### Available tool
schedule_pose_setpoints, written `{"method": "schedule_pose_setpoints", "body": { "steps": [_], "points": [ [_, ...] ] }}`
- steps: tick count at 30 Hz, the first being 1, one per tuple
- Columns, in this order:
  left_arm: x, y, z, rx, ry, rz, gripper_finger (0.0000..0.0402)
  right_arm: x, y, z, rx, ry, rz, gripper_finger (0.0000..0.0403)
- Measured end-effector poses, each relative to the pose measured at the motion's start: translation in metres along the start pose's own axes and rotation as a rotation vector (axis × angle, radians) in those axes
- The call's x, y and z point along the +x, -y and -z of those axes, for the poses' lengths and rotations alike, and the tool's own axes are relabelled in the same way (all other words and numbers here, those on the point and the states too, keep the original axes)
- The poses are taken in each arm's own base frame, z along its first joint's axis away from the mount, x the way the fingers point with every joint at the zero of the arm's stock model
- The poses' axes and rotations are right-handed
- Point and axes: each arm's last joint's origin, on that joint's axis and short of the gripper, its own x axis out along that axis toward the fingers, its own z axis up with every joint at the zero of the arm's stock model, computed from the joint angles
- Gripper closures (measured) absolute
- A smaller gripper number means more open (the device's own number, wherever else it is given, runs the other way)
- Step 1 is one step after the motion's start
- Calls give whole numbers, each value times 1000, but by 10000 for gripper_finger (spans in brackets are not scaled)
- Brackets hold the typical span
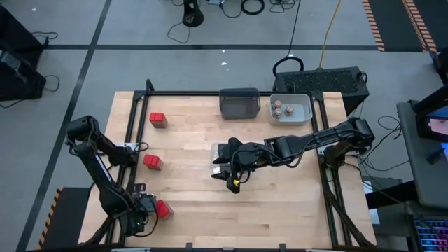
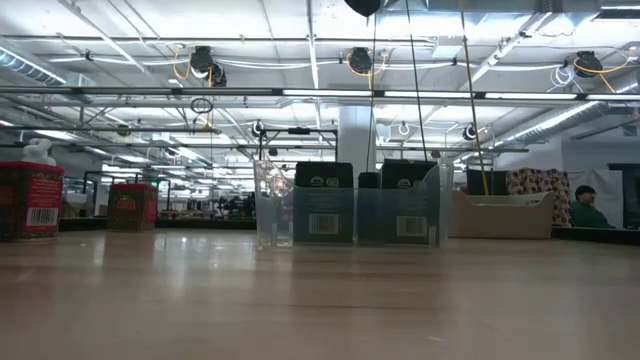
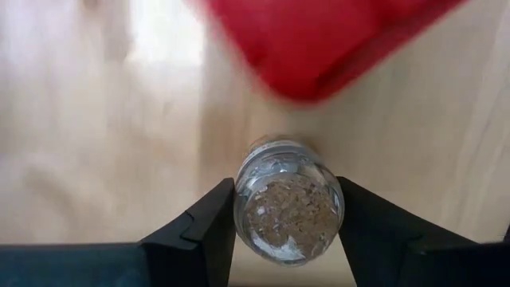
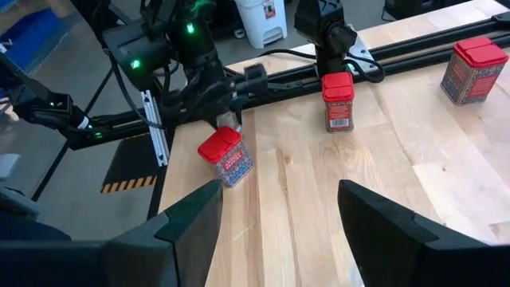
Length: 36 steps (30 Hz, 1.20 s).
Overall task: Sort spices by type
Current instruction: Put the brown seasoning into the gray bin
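Small round jar [image 3: 288, 199] sits between the left gripper's [image 3: 287, 231] fingers [image 3: 209, 223], pinched at both sides, lower centre of the left wrist view. Just beyond it, a blurred red shape, probably the red-topped box [image 1: 163, 208] at the lower left of the high view. Two more red-topped boxes [image 1: 158, 120] [image 1: 152, 162] stand left of table centre. Right gripper [image 1: 233, 183] hangs spread at mid-frame by the clear bin [image 2: 350, 205] holding dark boxes [image 2: 323, 205]. Three tan-lidded jars [image 1: 283, 109] sit in the light grey bin [image 1: 305, 105], upper centre.
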Motion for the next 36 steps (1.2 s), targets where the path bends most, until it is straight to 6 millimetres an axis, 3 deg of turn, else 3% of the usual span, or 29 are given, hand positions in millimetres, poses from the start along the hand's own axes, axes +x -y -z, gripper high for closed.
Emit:
{"method": "schedule_pose_setpoints", "body": {
  "steps": [4, 9, 19, 26, 36],
  "points": [
    [-23, -12, 2, -28, 16, -13, 216, 0, 0, 0, -4, 0, 0, 172],
    [-50, -40, 6, -87, 20, -76, 216, 0, 0, 0, -11, 0, 0, 172],
    [-102, -95, -17, -297, 212, 118, 216, -8, 5, 9, 0, -122, 55, 172],
    [-132, -111, -71, -240, 428, 203, 216, -29, 10, 14, 62, -227, 113, 172],
    [-125, -139, -171, -94, 533, 124, 216, -50, 15, 27, 155, -374, 238, 172]
  ]
}}
